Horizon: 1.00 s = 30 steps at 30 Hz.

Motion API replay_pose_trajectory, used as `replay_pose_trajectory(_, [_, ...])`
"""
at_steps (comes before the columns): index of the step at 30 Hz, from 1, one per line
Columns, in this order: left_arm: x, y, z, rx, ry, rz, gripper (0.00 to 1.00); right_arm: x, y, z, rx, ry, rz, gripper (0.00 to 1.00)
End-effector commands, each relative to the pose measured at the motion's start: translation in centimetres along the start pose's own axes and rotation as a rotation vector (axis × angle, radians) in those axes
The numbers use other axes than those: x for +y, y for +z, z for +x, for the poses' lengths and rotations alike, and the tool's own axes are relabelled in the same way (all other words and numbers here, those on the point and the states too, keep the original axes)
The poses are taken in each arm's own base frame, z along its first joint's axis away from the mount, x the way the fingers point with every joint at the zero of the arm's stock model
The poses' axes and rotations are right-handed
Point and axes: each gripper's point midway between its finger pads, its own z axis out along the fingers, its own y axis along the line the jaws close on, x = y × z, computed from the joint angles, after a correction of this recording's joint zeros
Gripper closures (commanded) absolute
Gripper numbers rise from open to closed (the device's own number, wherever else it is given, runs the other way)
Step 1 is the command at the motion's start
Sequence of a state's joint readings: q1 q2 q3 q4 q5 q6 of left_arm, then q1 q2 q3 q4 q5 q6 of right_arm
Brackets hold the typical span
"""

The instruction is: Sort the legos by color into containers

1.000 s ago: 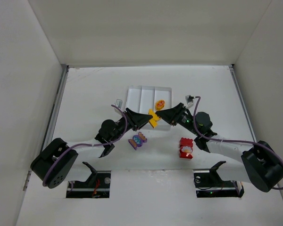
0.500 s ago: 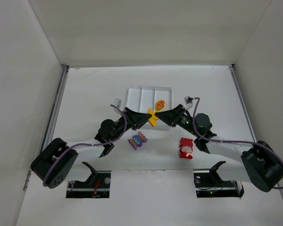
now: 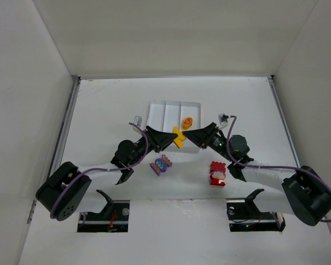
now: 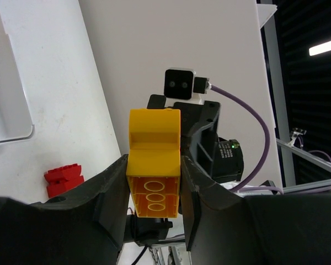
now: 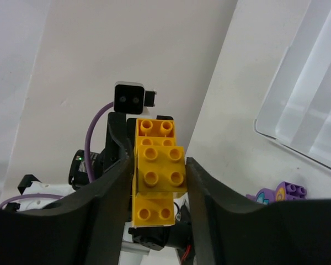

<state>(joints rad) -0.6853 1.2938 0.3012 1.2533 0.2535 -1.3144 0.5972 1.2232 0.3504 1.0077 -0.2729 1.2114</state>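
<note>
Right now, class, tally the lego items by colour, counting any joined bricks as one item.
Yellow-orange: 2, the held lego and the placed lego in the tray
Purple lego: 1
Red lego: 1
Total: 4

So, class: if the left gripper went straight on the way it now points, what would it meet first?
The left gripper pinches the yellow lego; straight beyond comes the right gripper, facing it, apparently gripping the same piece.
</note>
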Motion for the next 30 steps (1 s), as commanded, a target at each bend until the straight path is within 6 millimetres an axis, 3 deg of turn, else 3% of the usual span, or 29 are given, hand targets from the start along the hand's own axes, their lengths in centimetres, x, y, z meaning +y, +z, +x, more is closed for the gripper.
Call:
replay_pose_trajectory(1, [-2.3,-0.3,-0.4,-0.022,0.028,0.098,0.91,2.3,-0.4,-0.8,-0.036,-0.011,-0.092,0.54])
replay_pose_trajectory(10, [-2.4,-0.2,-0.4,-0.021,0.030,0.101,0.91,1.9,0.1,-0.3,-0.012,0.006,-0.086,0.65])
replay_pose_trajectory(19, [-2.2,-1.4,-0.3,-0.026,0.033,0.105,0.94,0.9,-0.6,-3.3,-0.095,0.012,-0.079,0.67])
replay_pose_trajectory(30, [-1.8,-1.9,-0.2,-0.031,0.030,0.107,0.95,-0.6,-0.5,-5.3,-0.141,0.009,-0.038,0.68])
